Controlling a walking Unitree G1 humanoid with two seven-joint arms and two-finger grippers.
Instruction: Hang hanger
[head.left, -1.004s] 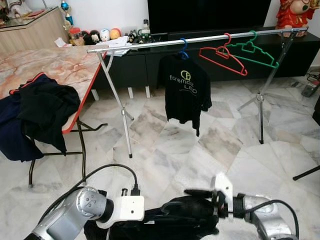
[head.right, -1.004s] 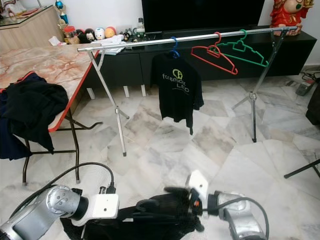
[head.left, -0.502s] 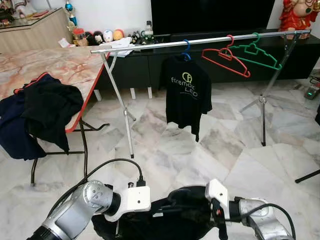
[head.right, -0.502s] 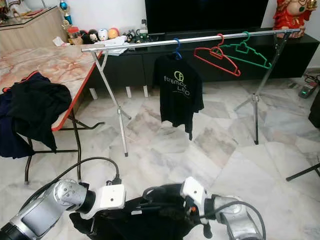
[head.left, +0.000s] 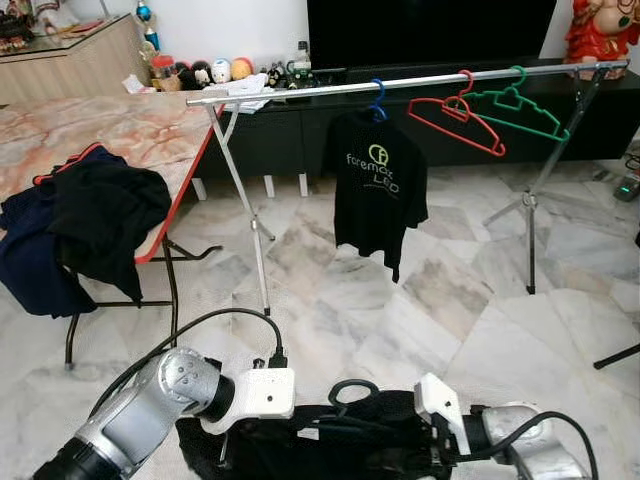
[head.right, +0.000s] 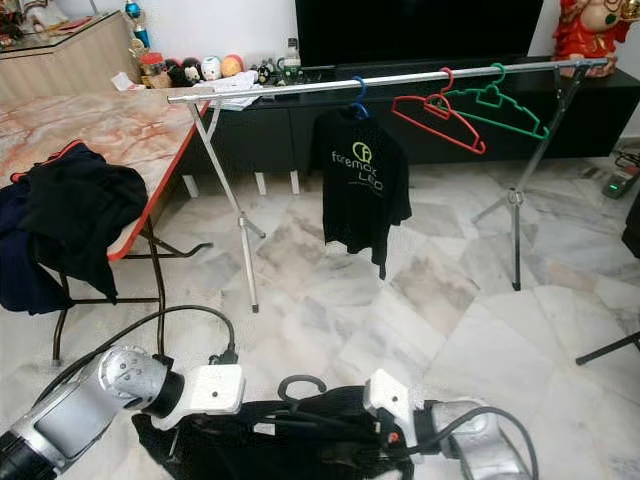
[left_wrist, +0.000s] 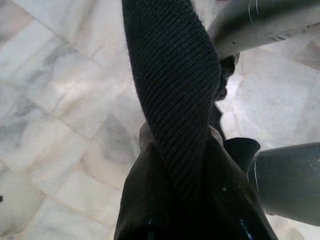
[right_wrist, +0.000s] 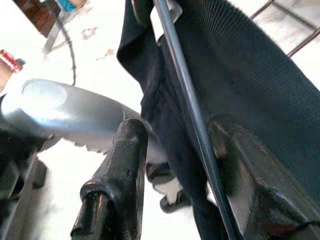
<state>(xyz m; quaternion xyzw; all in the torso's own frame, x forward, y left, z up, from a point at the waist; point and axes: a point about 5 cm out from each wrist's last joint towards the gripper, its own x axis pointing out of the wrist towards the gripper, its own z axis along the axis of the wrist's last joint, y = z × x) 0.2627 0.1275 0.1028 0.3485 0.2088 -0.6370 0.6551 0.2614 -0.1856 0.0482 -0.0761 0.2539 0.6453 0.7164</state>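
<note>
Low in front of me a black garment (head.left: 330, 445) on a black hanger is held between both arms; the hanger's hook (head.left: 350, 392) stands up above the cloth. My left gripper (left_wrist: 177, 150) is shut on a taut ribbed band of the garment. My right gripper (right_wrist: 175, 127) is open around the hanger's thin bar and the cloth around it, with one finger (right_wrist: 120, 170) on either side. Across the room runs a silver clothes rail (head.left: 400, 83). It carries a black printed T-shirt (head.left: 380, 185) on a blue hanger, a red hanger (head.left: 455, 115) and a green hanger (head.left: 510, 105).
A marble-topped folding table (head.left: 120, 130) with dark clothes (head.left: 90, 220) draped over its edge stands at the left. The rail's splayed legs (head.left: 250, 240) reach onto the marble floor. A black TV console (head.right: 250, 135) lies behind it. A black stand leg (head.left: 615, 355) juts in at the right.
The garment has sunk lower between the arms and the hanger's hook now stands free above it. The view has drifted a little; the rail and table have not moved.
</note>
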